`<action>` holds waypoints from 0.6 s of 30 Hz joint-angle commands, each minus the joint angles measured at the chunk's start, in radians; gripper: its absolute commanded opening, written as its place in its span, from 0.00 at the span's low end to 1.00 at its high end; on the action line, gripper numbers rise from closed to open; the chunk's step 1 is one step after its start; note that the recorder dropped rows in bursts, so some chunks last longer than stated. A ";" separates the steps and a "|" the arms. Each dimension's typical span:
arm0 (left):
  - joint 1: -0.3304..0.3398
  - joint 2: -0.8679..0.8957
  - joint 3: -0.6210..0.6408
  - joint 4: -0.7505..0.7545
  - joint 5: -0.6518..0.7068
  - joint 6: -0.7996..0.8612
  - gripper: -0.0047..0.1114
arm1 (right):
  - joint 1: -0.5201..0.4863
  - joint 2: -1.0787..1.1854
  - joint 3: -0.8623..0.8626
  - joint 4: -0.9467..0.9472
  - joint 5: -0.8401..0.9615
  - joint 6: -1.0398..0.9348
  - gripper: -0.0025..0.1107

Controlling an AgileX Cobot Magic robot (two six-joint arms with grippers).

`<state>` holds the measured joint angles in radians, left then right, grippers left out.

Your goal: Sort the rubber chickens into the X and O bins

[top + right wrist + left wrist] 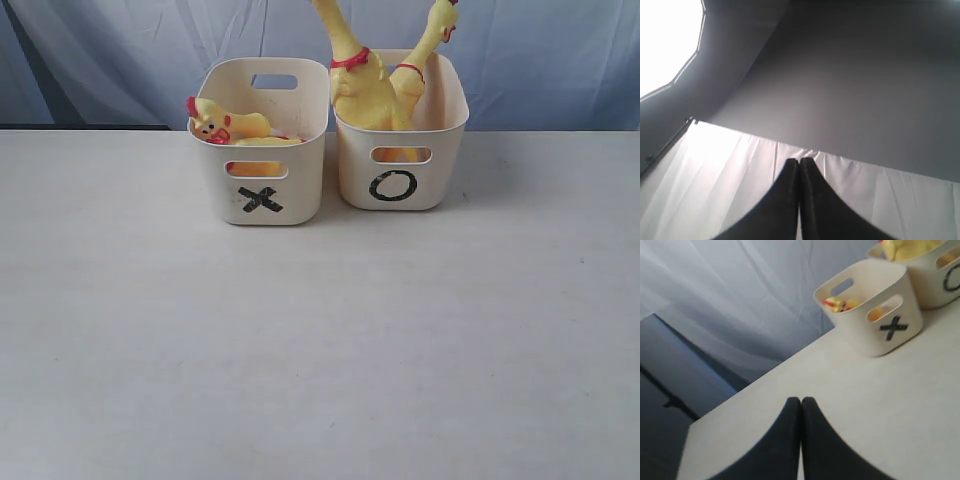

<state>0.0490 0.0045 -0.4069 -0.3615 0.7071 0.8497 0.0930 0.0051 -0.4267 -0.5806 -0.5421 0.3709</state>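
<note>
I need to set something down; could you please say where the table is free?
The table is bare in front of the X bin and O bin and beside them. Crowded: inside both bins, with chickens.

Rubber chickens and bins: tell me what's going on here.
Nothing is being handled right now. Both grippers are shut and empty: the left gripper points almost level toward the back of the table, and the right gripper points up at a curtain. Two long chickens stand in the O bin. A chicken head and another yellow piece lie in the X bin. Sorting looks done.
</note>
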 commanded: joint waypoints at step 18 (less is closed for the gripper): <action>0.000 -0.004 0.254 0.139 -0.790 -0.002 0.04 | -0.004 -0.005 0.284 -0.221 0.243 -0.001 0.01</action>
<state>0.0490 0.0045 -0.1831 -0.2226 -0.0586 0.8515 0.0930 0.0051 -0.1472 -0.8065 -0.3201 0.3709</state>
